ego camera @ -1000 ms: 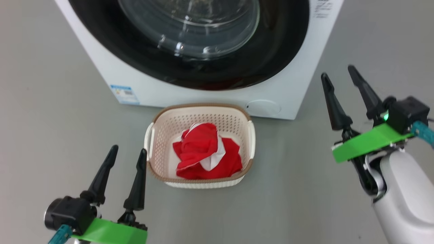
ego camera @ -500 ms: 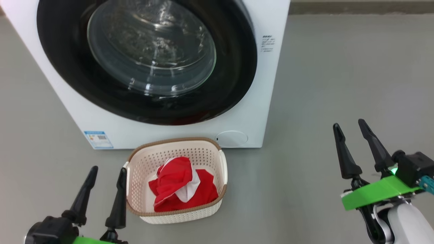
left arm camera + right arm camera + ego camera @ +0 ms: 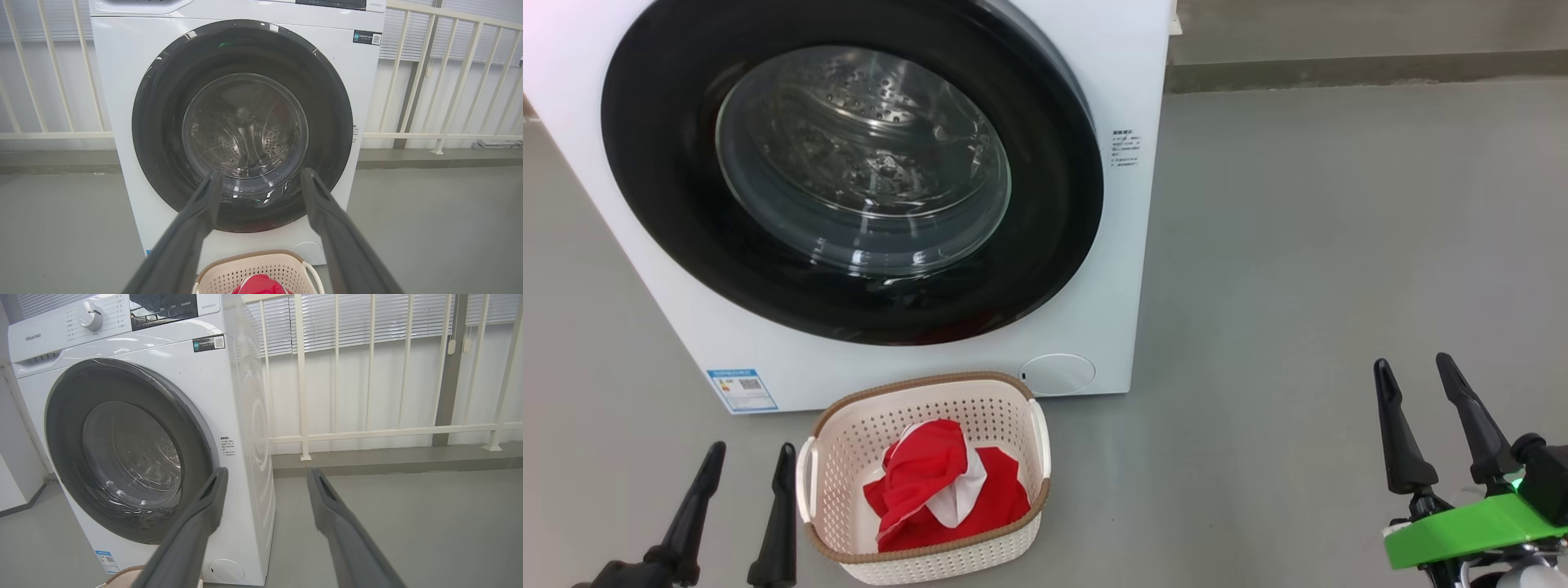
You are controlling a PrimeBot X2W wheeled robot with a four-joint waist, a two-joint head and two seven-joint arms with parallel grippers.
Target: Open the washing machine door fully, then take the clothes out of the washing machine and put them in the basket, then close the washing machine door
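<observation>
1. Nearest the camera, the left gripper [image 3: 751,451] hangs just left of the basket [image 3: 947,562], fingers spread and empty. The right gripper [image 3: 1411,364] is well to the basket's right, likewise spread with nothing between its fingers.
2. The clothes [image 3: 931,486] lie bunched inside the basket, below its brown rim, so the unloading looks done.
3. Just behind the basket is the washing machine [image 3: 1131,245], with the washing machine door [image 3: 645,163] flush against its front. Through the glass I make out bare steel drum and no red fabric, so all three steps appear finished.
4. Open grey floor [image 3: 1298,286] runs wide to the basket's right. The tight spots are the basket's left handle, beside the left gripper's fingers, and the washer's front corner.
5. Farthest behind the basket, a white railing [image 3: 302,375] bounds the room.
</observation>
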